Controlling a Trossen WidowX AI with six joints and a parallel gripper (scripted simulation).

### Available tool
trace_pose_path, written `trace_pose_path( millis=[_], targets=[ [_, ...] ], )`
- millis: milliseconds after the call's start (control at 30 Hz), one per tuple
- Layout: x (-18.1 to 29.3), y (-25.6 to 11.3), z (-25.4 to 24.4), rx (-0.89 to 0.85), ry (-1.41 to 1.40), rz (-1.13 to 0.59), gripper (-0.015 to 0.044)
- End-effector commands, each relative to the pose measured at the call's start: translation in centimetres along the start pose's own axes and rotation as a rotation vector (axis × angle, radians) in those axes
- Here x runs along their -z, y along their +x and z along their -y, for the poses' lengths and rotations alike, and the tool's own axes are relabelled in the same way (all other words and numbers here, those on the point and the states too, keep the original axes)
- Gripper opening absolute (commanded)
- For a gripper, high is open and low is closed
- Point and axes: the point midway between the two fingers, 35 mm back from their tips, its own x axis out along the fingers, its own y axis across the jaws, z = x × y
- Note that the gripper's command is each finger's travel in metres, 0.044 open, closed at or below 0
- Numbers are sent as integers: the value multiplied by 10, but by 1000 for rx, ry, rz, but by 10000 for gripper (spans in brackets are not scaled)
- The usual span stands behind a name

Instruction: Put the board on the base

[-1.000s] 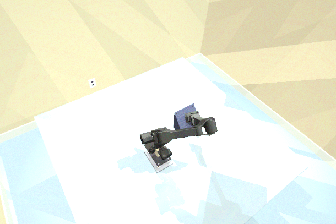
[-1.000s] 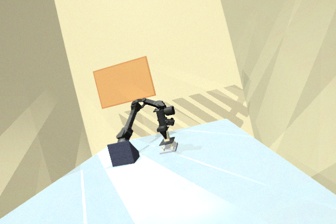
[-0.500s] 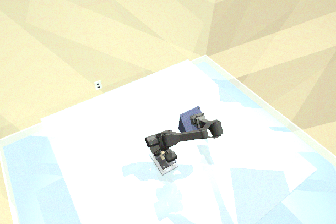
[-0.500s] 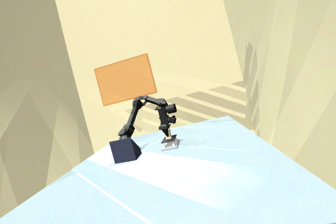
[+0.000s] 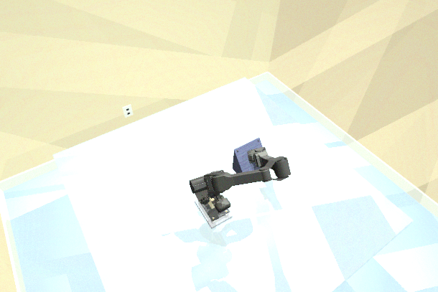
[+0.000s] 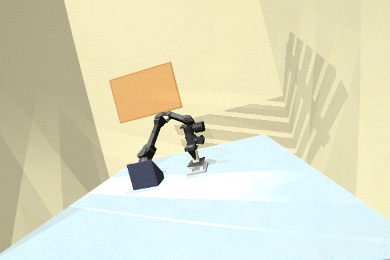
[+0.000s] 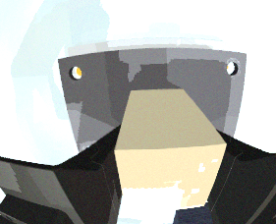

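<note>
The black board (image 5: 214, 215) (image 6: 201, 161) (image 7: 96, 85) is held handle side up, just above the grey base (image 5: 212, 226) (image 6: 197, 172). My gripper (image 5: 211, 203) (image 6: 195, 155) (image 7: 159, 127) is shut on its tan square handle (image 7: 170, 169). In the exterior view, gold pins (image 6: 190, 168) (image 6: 201, 166) show below the board. In the wrist view, gold fills the right part of the left far hole (image 7: 76, 73); a thin gold sliver shows at the left edge of the right far hole (image 7: 232, 68). The two near holes are hidden by the fingers and handle.
The arm's dark blue mounting block (image 5: 244, 157) (image 6: 145, 175) stands on the white and pale blue table (image 5: 143, 193) (image 6: 224, 216), beside the base. An orange panel (image 6: 146, 92) is on the wall behind. A small white socket plate (image 5: 128, 110) is beyond the table.
</note>
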Motion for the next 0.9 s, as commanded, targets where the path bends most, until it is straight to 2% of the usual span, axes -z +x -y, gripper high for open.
trace_pose_path(
  millis=[0,367,867],
  targets=[
    [1,2,0,-2,6,-1,0],
    [0,8,0,-2,5,-1,0],
    [0,6,0,1,1,-1,394]
  ],
)
